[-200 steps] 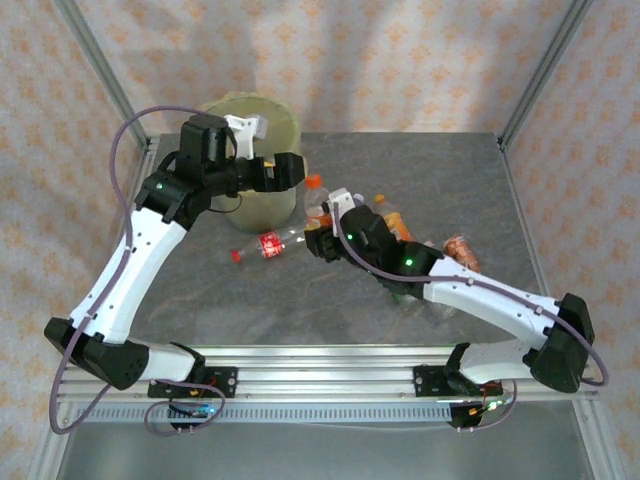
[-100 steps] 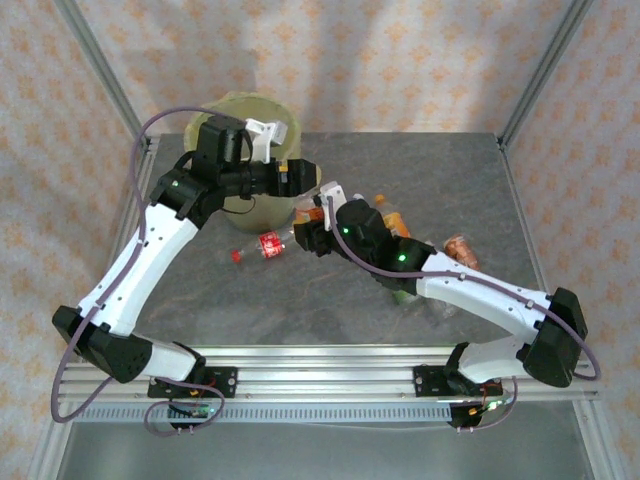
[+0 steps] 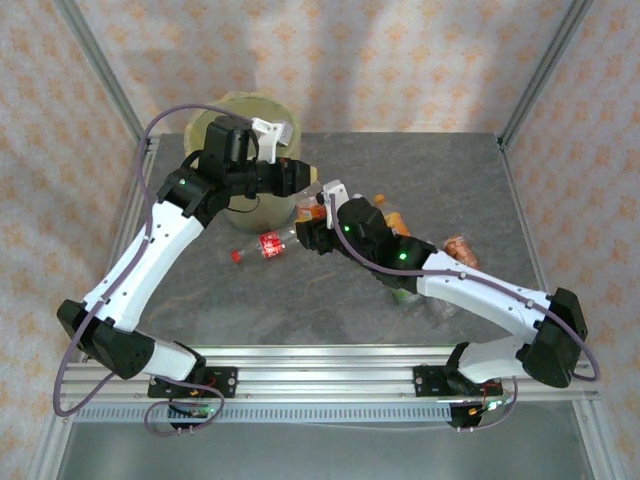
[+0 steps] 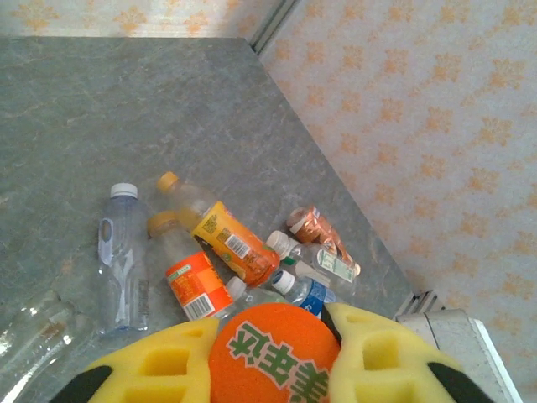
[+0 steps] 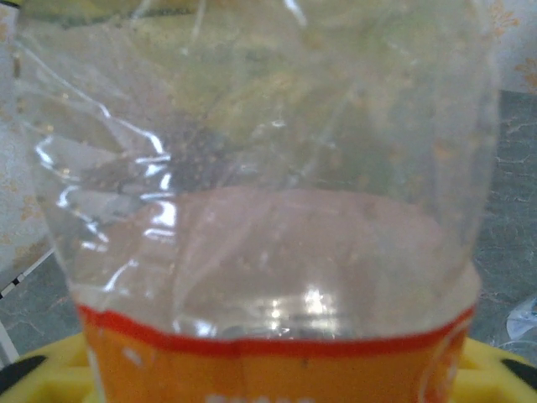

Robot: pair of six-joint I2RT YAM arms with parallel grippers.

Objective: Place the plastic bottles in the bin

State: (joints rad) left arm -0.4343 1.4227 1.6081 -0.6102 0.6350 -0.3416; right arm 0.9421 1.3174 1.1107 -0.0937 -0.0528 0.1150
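Nearest the arm bases, a red-labelled clear plastic bottle (image 3: 266, 245) lies loose on the grey stone-patterned worktop (image 3: 420, 170), its long axis running roughly 8 to 2 o'clock with the red cap at the 8 o'clock end. At its 3 o'clock, partly under the right arm, sits a heap of clear plastic bottles (image 4: 210, 252) with orange, yellow and blue labels. Further back, the right tool (image 3: 310, 225) is clamped on a clear plastic bottle with an orange label (image 5: 268, 252). Its yellow foam pads (image 5: 495, 369) grip the labelled band, and the clear end points away from the wrist. Beyond it, the left tool (image 3: 293, 177) squeezes the same bottle's orange cap between its own pads. It hangs at the 3 o'clock rim of the round pale yellow-green bag-lined bin (image 3: 210, 118). The bin lies at about 10 o'clock from the right tool, just beside it. The left arm looks nearer to a drop, since the shared bottle needs only a short reach inward over the rim.
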